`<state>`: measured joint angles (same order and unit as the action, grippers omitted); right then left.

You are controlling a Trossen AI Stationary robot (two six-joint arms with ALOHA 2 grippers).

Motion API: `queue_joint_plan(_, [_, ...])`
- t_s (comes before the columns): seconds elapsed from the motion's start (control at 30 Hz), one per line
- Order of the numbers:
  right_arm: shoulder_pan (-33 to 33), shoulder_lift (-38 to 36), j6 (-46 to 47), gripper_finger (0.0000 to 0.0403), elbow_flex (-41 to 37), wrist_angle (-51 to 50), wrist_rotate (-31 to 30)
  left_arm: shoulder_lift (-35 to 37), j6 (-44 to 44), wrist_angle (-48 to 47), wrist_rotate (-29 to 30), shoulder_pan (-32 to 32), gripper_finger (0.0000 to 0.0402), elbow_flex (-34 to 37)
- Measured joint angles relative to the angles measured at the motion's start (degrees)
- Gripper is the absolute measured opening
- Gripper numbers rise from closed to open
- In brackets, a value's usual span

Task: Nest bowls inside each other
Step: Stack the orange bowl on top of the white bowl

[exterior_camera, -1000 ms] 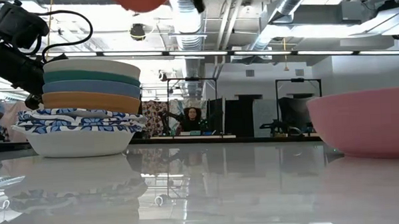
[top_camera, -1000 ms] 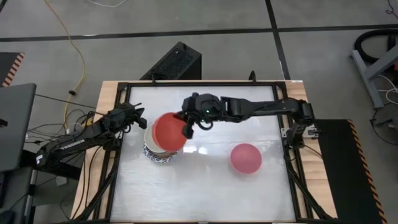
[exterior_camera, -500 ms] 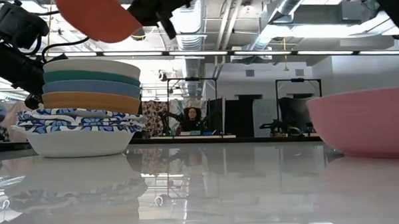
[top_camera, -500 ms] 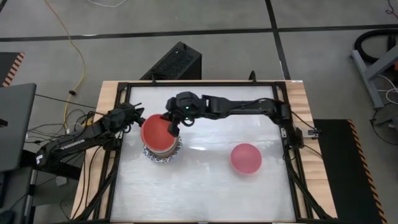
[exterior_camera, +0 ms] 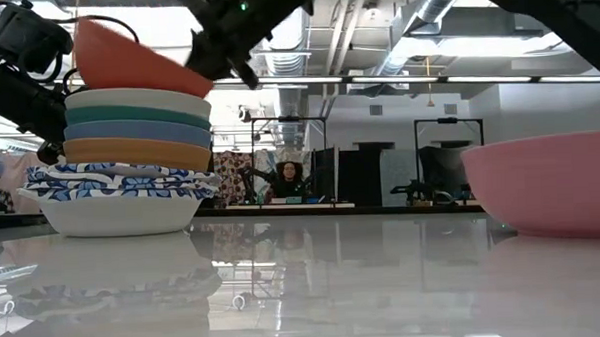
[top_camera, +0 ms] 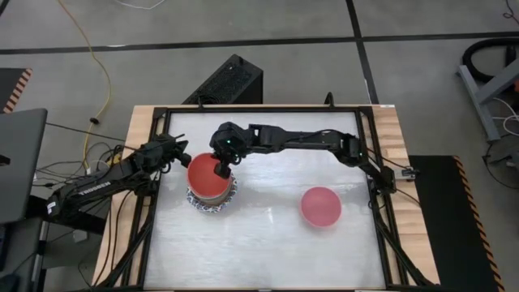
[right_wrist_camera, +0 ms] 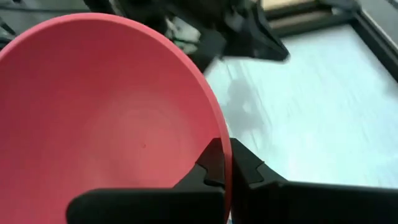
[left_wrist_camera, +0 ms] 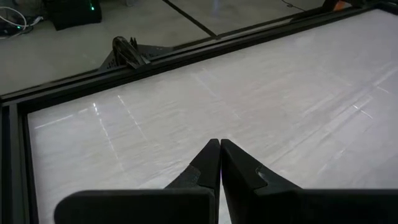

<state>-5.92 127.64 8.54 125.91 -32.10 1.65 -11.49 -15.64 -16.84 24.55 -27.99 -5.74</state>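
Right gripper [top_camera: 219,170], pinching the red bowl [top_camera: 207,176] by its rim, is tilting it onto the stack [exterior_camera: 130,159] near the table's left edge. Pink bowl [top_camera: 320,205], toward the right edge, is waiting un-nested; left gripper [top_camera: 182,148], closed and empty, is idling beside the stack.

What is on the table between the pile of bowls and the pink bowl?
Nothing: the high view shows bare white table between the bowl stack and the pink bowl.
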Motion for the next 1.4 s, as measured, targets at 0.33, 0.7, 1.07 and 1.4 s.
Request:
queue_joint_plan(0.33, [-1.61, 0.28, 0.46, 0.0049, 0.04, -3.72, 0.02, 0.00, -0.02, 0.00, -0.02, -0.02, 0.0000, 0.00])
queue_joint_plan(0.7, [-1.61, 0.04, -0.11, 0.0136, 0.04, -2.31, -0.02, 0.00, -0.09, 0.00, -0.01, -0.02, 0.0000, 0.00])
queue_joint_plan(1.07, [-0.17, -2.35, -11.99, 0.0128, 0.02, 1.77, -0.62, 0.00, -0.07, -0.02, 0.03, -0.02, 0.0000, 0.00])
queue_joint_plan(1.4, [3.81, -3.41, -24.03, 0.0084, -4.64, 4.10, -1.79, 0.00, -0.03, -0.22, 0.00, -0.02, 0.0000, 0.00])
